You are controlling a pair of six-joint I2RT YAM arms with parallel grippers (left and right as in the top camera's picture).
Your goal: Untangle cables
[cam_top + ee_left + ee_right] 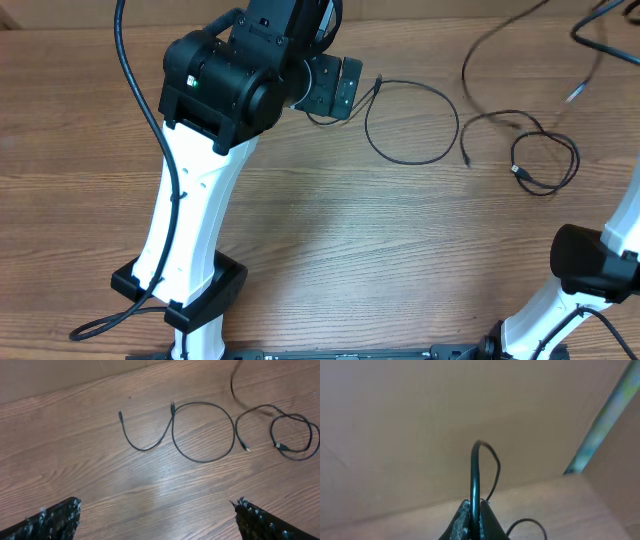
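The right gripper (474,516) pinched a limp black cable (474,475); beyond the spread fingers (55,519) of the left gripper (157,520), the black looped cable (202,403) likely suited a plug-end grasp.

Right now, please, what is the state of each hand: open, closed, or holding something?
Left hand: open, nothing between its fingers.
Right hand: closed on a thin black cable.
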